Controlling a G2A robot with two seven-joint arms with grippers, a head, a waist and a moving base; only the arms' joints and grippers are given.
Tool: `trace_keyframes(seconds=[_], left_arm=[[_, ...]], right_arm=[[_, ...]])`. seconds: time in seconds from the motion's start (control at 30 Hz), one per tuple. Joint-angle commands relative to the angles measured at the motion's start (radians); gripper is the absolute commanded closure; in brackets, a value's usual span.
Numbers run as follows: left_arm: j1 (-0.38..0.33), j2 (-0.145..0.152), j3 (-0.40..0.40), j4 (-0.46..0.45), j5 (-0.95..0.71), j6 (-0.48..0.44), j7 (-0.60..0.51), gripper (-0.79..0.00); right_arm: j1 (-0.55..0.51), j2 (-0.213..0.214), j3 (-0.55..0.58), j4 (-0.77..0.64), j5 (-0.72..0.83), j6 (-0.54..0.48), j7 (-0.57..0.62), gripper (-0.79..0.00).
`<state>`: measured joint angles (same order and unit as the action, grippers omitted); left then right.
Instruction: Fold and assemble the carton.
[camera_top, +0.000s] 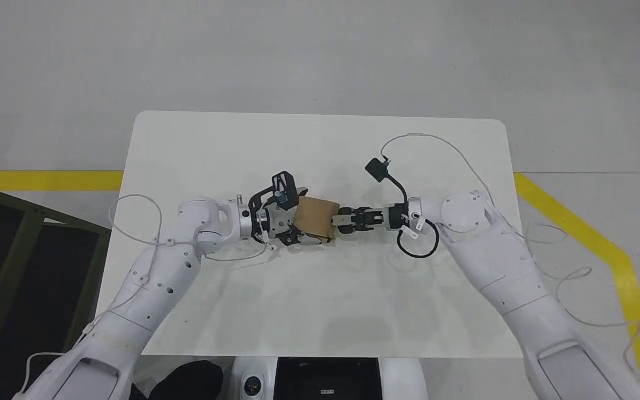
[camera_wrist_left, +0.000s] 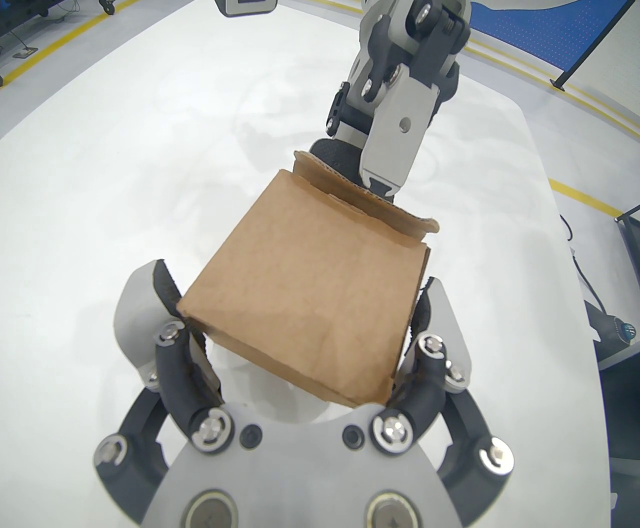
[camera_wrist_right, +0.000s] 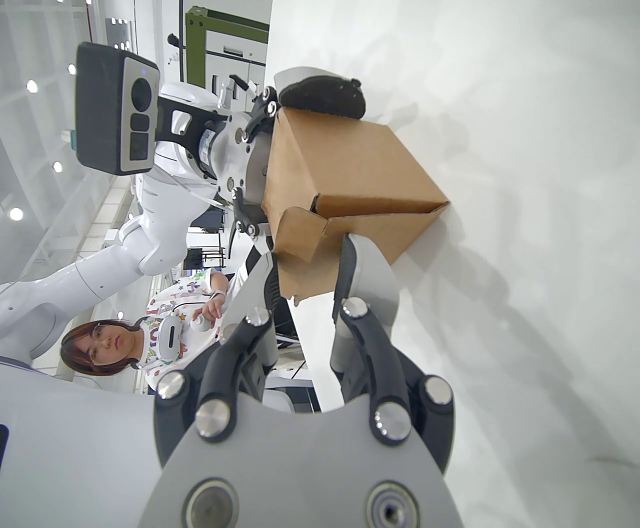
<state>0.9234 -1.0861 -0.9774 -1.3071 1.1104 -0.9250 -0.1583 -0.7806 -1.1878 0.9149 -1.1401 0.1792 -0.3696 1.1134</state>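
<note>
- Our left gripper (camera_wrist_left: 297, 295) is spread wide and clamped on the carton (camera_wrist_left: 320, 260). One padded finger (camera_wrist_left: 145, 305) presses on each of two opposite sides, near the end closest to the wrist.
- From above, this gripper sits at the carton's 9 o'clock, and its arm runs off toward the table's 7 o'clock.
- Our right gripper (camera_wrist_right: 307, 260) is drawn narrow and pinches a flap (camera_wrist_right: 300, 235) that sticks out from the carton's far end. One finger lies on each face of the flap.
- From above, the right gripper is at the carton's 3 o'clock, directly opposite the left one. Its arm leaves toward the table's 5 o'clock.
- The carton is plain brown corrugated cardboard, already squared up into a box shape. It is held between the two grippers at about the middle of the white table (camera_top: 200, 150).
- A broad closed panel faces upward. The end toward 3 o'clock is open, and in the right wrist view we see only a thin dark slit past the pinched flap.
- We cannot tell whether the carton's lower edge touches the tabletop or is above it.
- A small black camera on a black bracket sits over the table at the carton's 1 o'clock, near the right wrist.
- Beyond the table, yellow floor lines (camera_top: 60, 180) run at its 9 and 3 o'clock, and a dark green frame (camera_top: 25, 250) stands at its 8 o'clock.
</note>
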Motion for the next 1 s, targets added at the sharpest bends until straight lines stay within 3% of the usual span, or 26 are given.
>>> trace_keyframes(seconds=[0.0,0.97], left_arm=[[0.001,0.0,-0.001,-0.001,0.0,0.001,0.0,-0.785],[0.005,0.0,-0.008,-0.004,0.001,0.0,-0.001,-0.785]], right_arm=[[0.001,0.0,0.0,-0.002,-0.006,0.004,-0.001,-0.219],[0.015,0.0,-0.014,-0.014,-0.088,0.028,-0.018,-0.2]])
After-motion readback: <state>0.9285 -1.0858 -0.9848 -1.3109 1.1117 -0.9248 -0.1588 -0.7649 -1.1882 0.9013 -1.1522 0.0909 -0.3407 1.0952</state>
